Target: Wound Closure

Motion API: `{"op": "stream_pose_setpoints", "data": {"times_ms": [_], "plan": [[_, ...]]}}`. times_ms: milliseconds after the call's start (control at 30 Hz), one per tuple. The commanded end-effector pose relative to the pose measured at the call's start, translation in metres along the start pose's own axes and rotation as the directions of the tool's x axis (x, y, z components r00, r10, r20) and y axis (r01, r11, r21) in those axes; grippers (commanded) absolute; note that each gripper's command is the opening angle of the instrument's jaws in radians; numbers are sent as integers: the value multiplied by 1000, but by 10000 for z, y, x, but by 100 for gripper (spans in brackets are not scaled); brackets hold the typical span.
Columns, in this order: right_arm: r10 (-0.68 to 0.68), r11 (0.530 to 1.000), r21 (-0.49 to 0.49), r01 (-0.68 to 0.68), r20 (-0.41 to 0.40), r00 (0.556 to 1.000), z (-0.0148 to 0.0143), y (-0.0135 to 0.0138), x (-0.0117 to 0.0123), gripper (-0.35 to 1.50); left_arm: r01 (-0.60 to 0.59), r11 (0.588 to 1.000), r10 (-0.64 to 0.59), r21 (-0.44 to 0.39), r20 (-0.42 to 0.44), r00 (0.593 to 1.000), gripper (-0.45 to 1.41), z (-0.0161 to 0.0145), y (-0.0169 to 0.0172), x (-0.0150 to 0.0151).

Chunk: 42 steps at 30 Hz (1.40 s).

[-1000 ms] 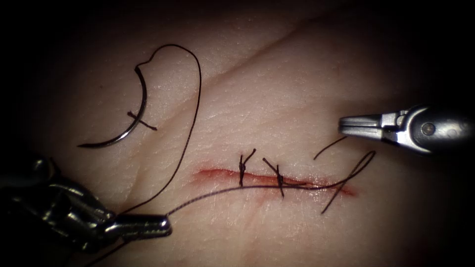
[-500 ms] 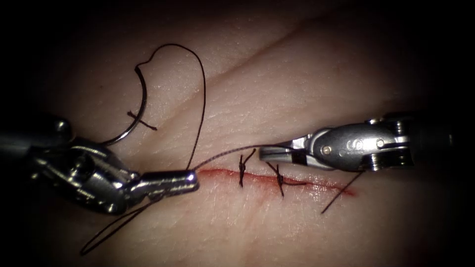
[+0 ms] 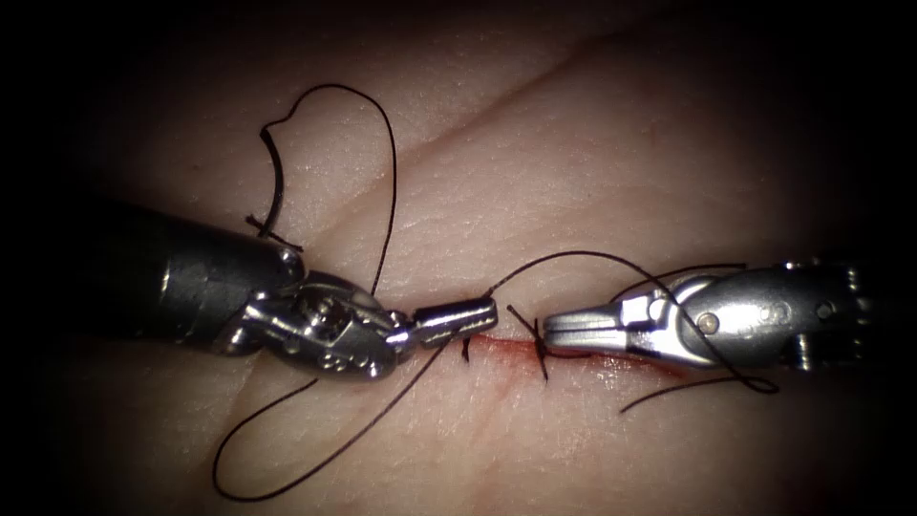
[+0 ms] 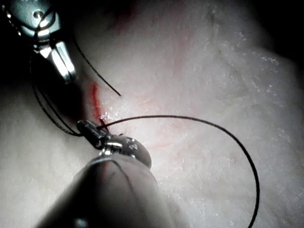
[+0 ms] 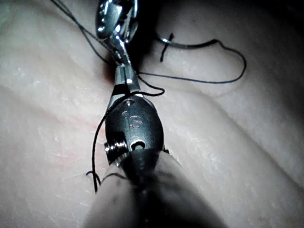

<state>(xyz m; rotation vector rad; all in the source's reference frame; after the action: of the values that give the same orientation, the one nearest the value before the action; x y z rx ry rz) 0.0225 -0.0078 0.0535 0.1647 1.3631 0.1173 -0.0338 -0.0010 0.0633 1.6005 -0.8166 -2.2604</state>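
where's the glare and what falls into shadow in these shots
Endoscope view: bright glints on the right tool and left tool; the tissue darkens toward the frame edges, dimming the needle. Left wrist view: strongly lit tissue, dark shaft. Right wrist view: glare on the right tool's metal.

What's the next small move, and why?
Probably move the right arm's steel needle driver, jaws shut and seemingly empty, toward the loose thread end: dark thread loops over it, the left needle driver grips thread, the curved needle lies free on pale tissue.

Dim w/ dark vignetted edges, center lit; glare on tissue (image 4: 228,71).
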Motion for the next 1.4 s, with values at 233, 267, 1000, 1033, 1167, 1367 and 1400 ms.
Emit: {"op": "stream_pose_setpoints", "data": {"times_ms": [233,267,1000,1033,1167,1367,1400], "plan": [[22,994,-108,-28,-53,998,-1,-1,-8,-35,-14,999,12,-41,-35,999,-45,30,22,22],[28,993,-116,-35,-61,998,-1,-2,-8,-35,-16,999,14,-42,-39,999,-45,34,24,27],[-27,991,-113,69,338,941,2,-23,-38,-35,-4,993,-33,-117,-307,951,-45,34,-24,134],[-38,995,-76,69,346,937,3,-28,-42,-35,-5,992,-38,-125,-339,940,-45,33,-31,136],[-56,998,-8,62,350,935,6,-35,-47,-35,-4,991,-49,-136,-380,924,-45,30,-44,135],[-54,988,153,4,324,944,12,-52,-56,-35,-3,983,-79,-183,-442,893,-45,22,-75,116],[-50,985,171,-4,311,949,13,-54,-57,-35,-3,982,-83,-189,-448,890,-45,21,-79,111]]}}
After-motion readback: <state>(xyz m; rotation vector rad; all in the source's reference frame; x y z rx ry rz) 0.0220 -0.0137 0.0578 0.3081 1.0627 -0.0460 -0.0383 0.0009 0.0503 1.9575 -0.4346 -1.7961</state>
